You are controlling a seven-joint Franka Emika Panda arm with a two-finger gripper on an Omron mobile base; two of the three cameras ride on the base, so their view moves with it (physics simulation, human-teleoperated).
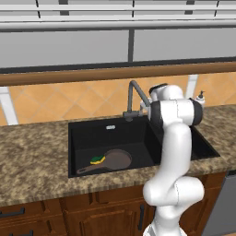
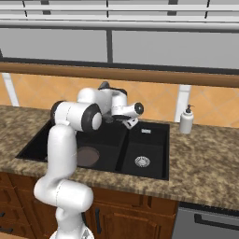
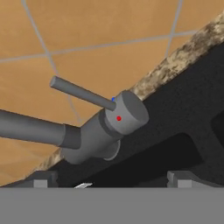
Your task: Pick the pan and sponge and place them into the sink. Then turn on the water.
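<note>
No legible text, label, brand name, number or sign appears on any surface; the sole markings are a red dot and a blue dot on the cap of the faucet (image 3: 124,114), the blue dot at 11 o'clock from the red one.

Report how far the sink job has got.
Done: the small dark brown frying pan lies in the black double-basin sink, with the yellow and green sponge beside it. In hand: the gripper, jaws open, faces the dark grey faucet's lever without touching it. Left: turning the water on; no stream falls yet.
</note>
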